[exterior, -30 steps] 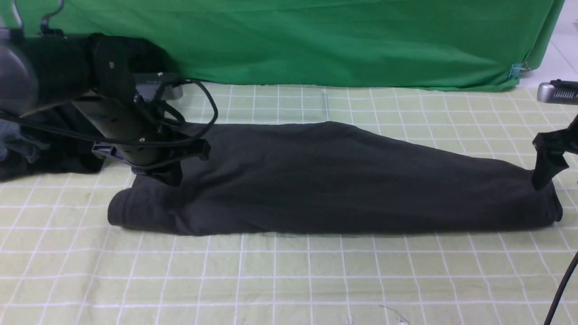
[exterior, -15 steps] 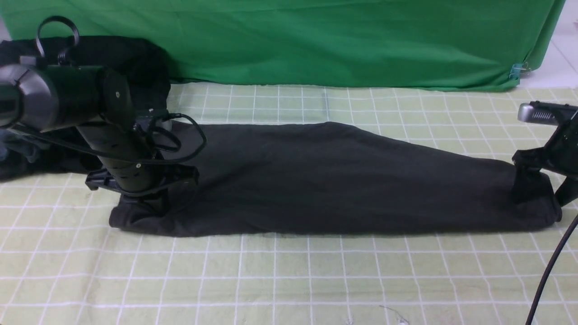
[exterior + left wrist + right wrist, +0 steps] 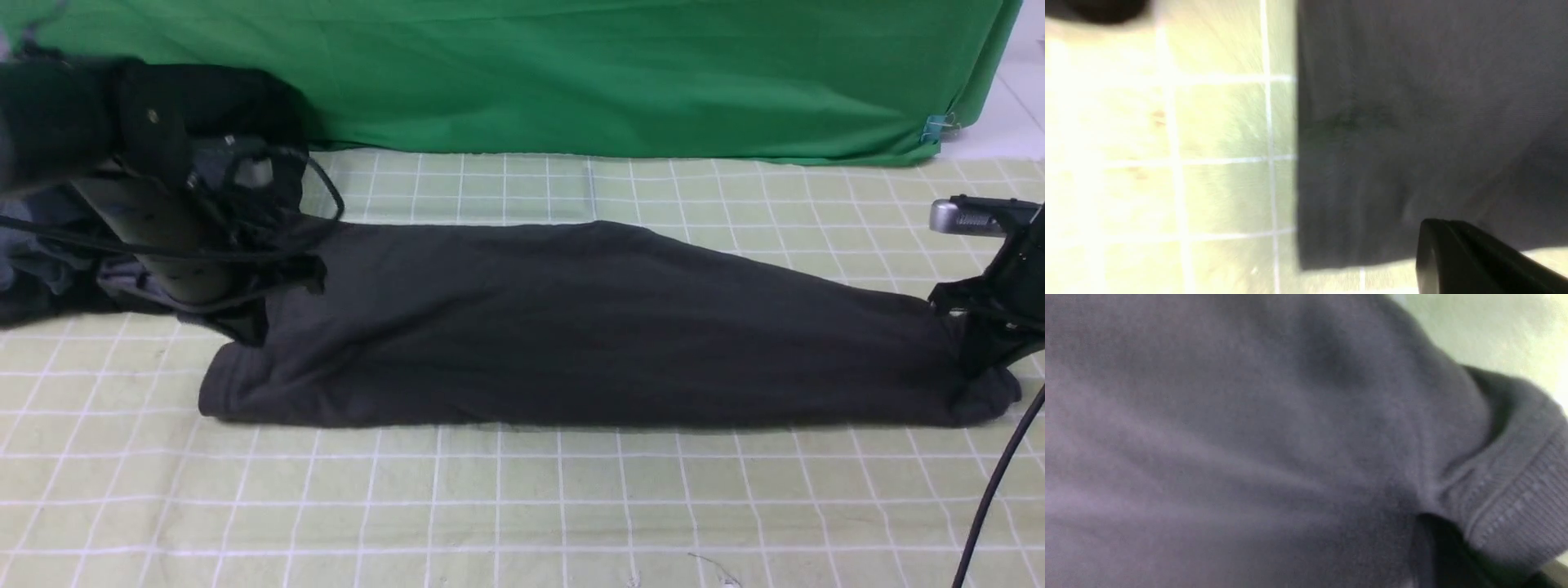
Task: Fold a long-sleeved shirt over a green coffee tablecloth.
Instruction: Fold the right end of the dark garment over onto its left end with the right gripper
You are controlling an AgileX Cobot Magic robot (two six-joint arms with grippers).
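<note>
— Tabletop scene on my remote feed: the green coffee tablecloth (image 3: 522,506) spreads across the foreground, with a plain bright green cloth (image 3: 612,73) hanging behind it.
— What is the right gripper doing?
— My right gripper (image 3: 984,355) is clenched on the long-sleeved shirt (image 3: 571,327) at its right end, where the charcoal fabric puckers around the jaws. On the right wrist camera the cloth fills the picture, and a ribbed band (image 3: 1515,506) is bunched beside one dark finger.
— And the left?
— My left gripper (image 3: 245,322) is closed, poised at the shirt's far left corner. Whether it pinches any fabric I cannot tell. The left wrist view is blurred and shows one black finger (image 3: 1474,261) over a straight shirt edge and the white grid.
— Where does the shirt lie?
— Gathered into a long band, it stretches left to right across the middle of the tablecloth, between my two arms. A blacker bundle of clothes (image 3: 49,298) sits beyond its left end, partly hidden by my left arm. A black cable (image 3: 996,490) hangs at the right edge.
</note>
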